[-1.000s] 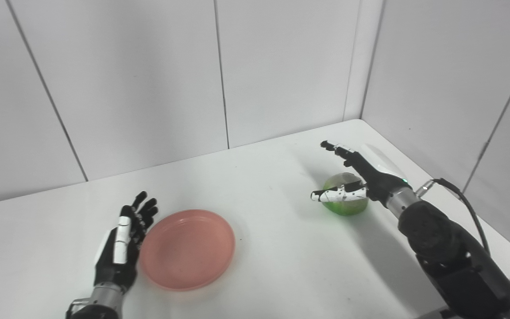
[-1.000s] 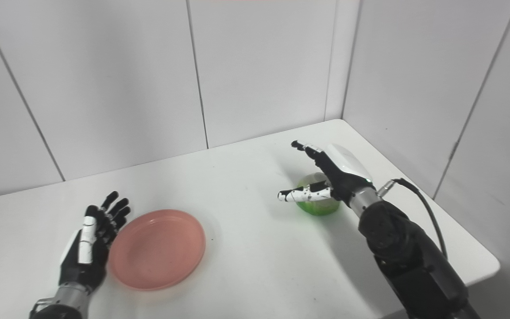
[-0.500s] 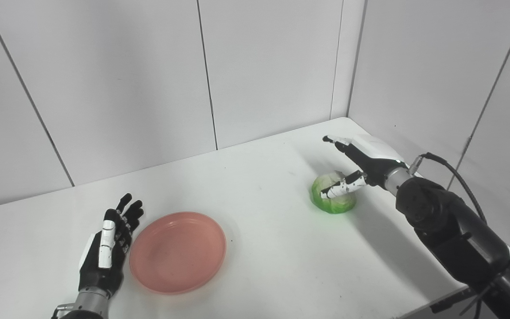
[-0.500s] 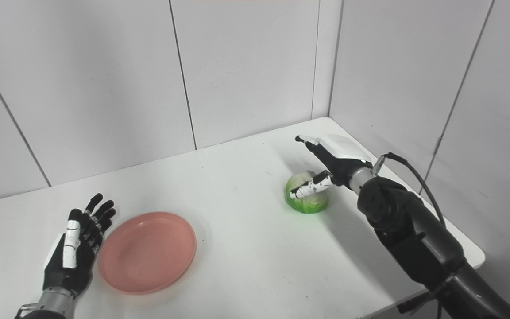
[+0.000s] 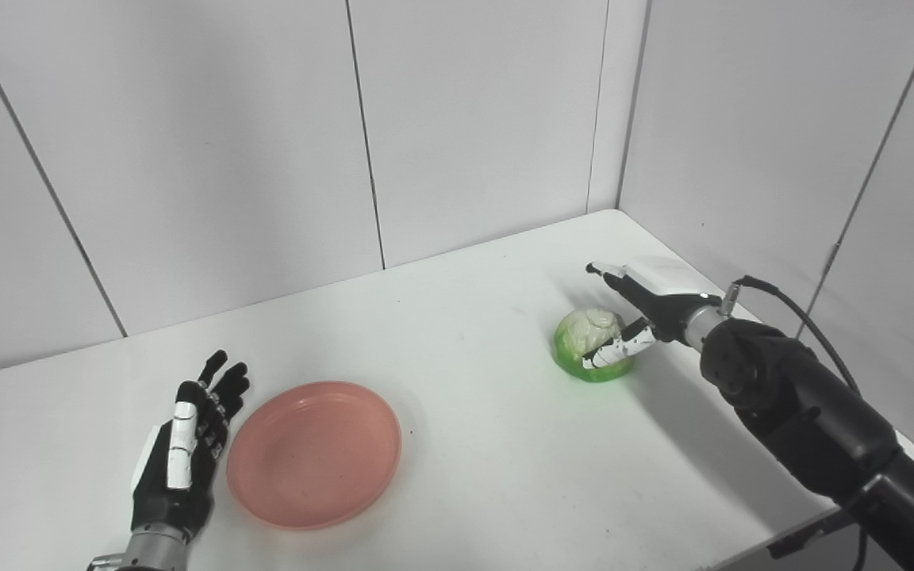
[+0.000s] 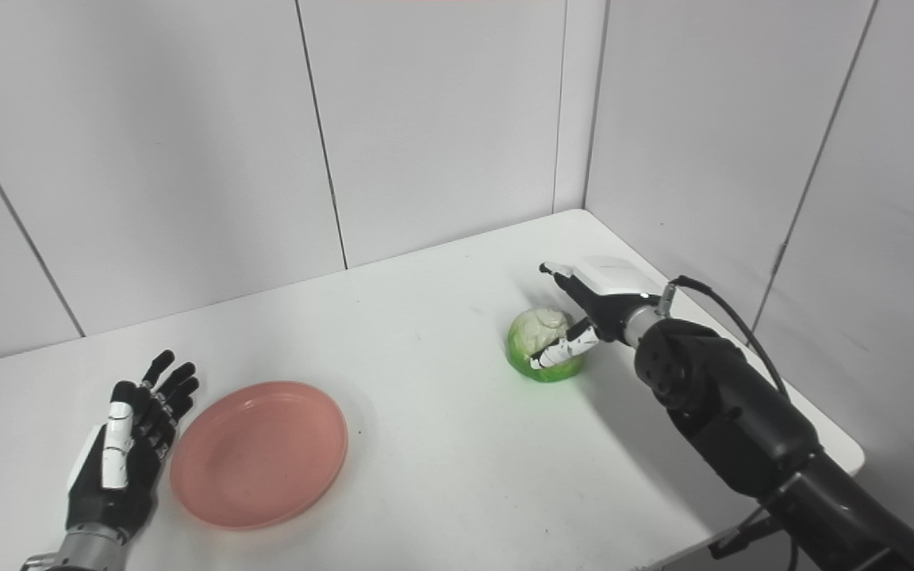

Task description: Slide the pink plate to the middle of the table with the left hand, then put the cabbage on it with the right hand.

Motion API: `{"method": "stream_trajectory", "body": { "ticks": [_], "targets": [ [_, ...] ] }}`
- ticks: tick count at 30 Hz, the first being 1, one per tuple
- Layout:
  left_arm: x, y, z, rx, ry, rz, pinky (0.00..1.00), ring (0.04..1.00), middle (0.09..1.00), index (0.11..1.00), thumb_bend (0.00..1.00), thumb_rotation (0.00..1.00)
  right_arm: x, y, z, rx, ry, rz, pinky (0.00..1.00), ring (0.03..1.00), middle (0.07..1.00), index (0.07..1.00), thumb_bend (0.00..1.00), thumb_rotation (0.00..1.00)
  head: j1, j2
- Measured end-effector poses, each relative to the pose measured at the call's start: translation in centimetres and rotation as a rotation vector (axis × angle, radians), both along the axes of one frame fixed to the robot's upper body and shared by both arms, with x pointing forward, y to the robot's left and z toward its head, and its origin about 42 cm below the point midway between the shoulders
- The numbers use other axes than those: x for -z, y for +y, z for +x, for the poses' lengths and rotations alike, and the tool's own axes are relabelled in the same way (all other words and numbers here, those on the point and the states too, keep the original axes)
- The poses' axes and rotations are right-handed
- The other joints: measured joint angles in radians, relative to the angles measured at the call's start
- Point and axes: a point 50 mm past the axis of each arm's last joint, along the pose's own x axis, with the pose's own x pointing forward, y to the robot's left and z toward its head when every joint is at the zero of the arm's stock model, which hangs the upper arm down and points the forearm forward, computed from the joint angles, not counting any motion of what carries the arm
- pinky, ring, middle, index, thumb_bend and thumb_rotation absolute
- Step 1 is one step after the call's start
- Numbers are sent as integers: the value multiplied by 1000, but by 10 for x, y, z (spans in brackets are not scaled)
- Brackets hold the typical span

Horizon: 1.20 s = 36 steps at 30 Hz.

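Observation:
The pink plate (image 5: 314,454) lies on the white table (image 5: 489,460), left of the middle. My left hand (image 5: 184,444) stands open on its edge just left of the plate's rim, fingers apart, holding nothing. The green cabbage (image 5: 589,343) sits on the table at the right. My right hand (image 5: 639,313) is open around the cabbage's right side, thumb in front of it and fingers behind it; I cannot tell whether it touches. The same shows in the right eye view: plate (image 6: 260,454), cabbage (image 6: 540,345), left hand (image 6: 122,452), right hand (image 6: 593,311).
White wall panels (image 5: 473,119) close the table at the back and on the right, meeting in a corner behind the cabbage. The table's front right edge (image 5: 822,511) runs under my right forearm (image 5: 806,412).
My right hand has come down and is still moving in around the cabbage's right side, its thumb now low in front of it. The camera has shifted; the left hand and plate keep their places.

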Motion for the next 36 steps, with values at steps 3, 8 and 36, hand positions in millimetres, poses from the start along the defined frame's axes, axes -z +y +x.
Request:
{"method": "stream_trajectory", "body": {
  "ticks": [3, 8, 36],
  "targets": [
    [0, 0, 0, 0, 1, 0, 988, 932, 914, 928, 755, 1000, 5, 6, 1, -8, 5, 27, 993, 968, 955, 945, 1000, 401, 3, 3],
    [1, 0, -1, 1, 9, 0, 967, 929, 914, 930, 755, 1000, 12, 8, 6, 6, 11, 70, 883, 959, 966, 945, 1000, 384, 3, 5],
    [0, -1, -4, 1, 7, -3, 958, 921, 907, 918, 755, 1000, 41, 20, 10, 57, -158, 166, 430, 454, 500, 487, 520, 0, 34, 9]
  ]
}}
